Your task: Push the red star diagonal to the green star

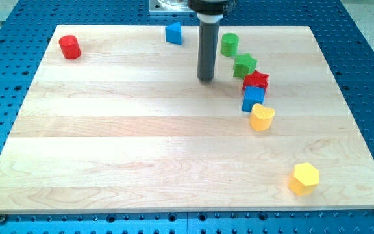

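The red star (256, 80) lies at the view's upper right, touching the lower right of the green star (244, 65). My tip (205, 79) rests on the board to the left of both stars, a short gap from the green star. The rod rises straight up to the view's top edge. A blue cube (252, 99) sits right under the red star, touching it.
A green cylinder (230, 44) stands just above the green star. A yellow heart (261, 117) lies below the blue cube. A yellow hexagon (303, 178) is at the lower right. A blue block (173, 33) is at the top centre, a red cylinder (70, 47) at the upper left.
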{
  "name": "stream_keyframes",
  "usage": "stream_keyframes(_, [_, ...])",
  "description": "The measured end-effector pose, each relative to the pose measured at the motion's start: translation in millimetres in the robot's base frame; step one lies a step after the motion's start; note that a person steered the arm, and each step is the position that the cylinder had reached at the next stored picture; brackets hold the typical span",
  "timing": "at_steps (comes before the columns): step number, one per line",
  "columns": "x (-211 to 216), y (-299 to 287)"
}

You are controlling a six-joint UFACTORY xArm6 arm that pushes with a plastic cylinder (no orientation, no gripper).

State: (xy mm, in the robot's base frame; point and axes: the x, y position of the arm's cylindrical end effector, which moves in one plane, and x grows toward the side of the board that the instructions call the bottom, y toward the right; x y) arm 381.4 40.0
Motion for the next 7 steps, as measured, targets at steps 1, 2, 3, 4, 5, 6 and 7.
stream_keyframes(1, [20,34])
stream_keyframes(2, [6,96])
stream_keyframes(3, [22,111])
stream_keyframes(4, [28,123])
stream_keyframes(5, [23,135])
stream_keyframes(6, [16,170])
stream_keyframes(7, [17,198])
